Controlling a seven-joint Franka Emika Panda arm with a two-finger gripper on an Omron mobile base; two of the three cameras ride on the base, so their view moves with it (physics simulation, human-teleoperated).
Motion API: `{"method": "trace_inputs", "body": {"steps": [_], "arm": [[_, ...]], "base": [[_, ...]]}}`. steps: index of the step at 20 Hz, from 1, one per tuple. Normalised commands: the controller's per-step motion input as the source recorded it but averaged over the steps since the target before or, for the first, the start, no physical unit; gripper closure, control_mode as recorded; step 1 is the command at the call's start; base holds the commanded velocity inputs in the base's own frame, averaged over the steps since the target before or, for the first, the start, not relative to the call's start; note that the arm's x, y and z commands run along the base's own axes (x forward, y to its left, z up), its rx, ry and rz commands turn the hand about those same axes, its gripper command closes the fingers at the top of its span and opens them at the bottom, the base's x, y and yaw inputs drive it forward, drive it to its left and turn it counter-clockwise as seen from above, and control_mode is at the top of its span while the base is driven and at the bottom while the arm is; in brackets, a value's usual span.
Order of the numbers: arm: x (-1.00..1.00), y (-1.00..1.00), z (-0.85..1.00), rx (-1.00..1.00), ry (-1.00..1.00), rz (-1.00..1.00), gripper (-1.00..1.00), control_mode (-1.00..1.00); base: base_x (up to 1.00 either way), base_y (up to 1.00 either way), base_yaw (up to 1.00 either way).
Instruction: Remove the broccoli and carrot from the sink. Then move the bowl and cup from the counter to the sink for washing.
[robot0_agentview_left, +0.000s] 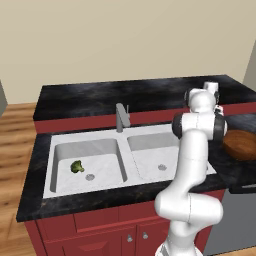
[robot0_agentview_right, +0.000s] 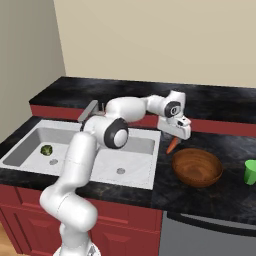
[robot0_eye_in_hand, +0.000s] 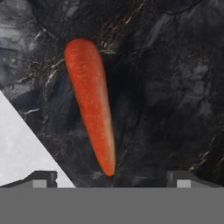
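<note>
The gripper (robot0_agentview_right: 176, 131) is seen over the counter (robot0_agentview_right: 210, 197), just past the right rim of the sink (robot0_agentview_right: 30, 145), with its jaws spread wide and nothing held between them. In the hand view the two finger tips (robot0_eye_in_hand: 43, 178) stand far apart at the lower edge, and the carrot (robot0_eye_in_hand: 91, 105) lies between their lines, free of both. The carrot rests flat on the black stone directly beneath the gripper, its blunt end pointing away from the hand and its thin tip toward it. In the right base view the carrot (robot0_agentview_right: 172, 145) is seen poking out just under the hand, between the sink rim and the bowl (robot0_agentview_right: 197, 167).

The bowl sits on the counter just beside the gripper, on the side away from the sink, apart from the carrot. The cup (robot0_agentview_right: 250, 171) stands farther out beyond the bowl, well apart from the gripper. A pale corner of the sink rim (robot0_eye_in_hand: 22, 144) shows beside one finger tip in the hand view.

The broccoli (robot0_agentview_left: 77, 166) lies on the floor of the basin far from the gripper, near that basin's drain (robot0_agentview_left: 90, 177). The faucet (robot0_agentview_left: 121, 118) stands at the back of the sink between the two basins, to the sink side of the gripper. In the left base view the bowl (robot0_agentview_left: 242, 144) is partly hidden behind the arm (robot0_agentview_left: 192, 160).
</note>
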Motion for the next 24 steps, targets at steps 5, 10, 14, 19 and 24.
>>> {"method": "trace_inputs", "body": {"steps": [5,10,14,19,24], "arm": [[-0.29,0.35,0.13,-0.09,-0.24,0.00,-1.00,-1.00],[-0.35,0.32,0.11,-0.13,-0.27,0.00,-1.00,-1.00],[-0.31,0.31,0.10,-0.13,-0.16,0.00,-1.00,-1.00],[-0.18,0.27,0.28,-0.04,0.02,0.00,-1.00,-1.00],[-0.19,0.22,0.32,0.00,0.13,0.00,-1.00,-1.00]], "base": [[0.00,0.00,0.00],[0.00,0.00,0.00],[0.00,0.00,0.00],[0.00,0.00,0.00],[0.00,0.00,0.00]]}}
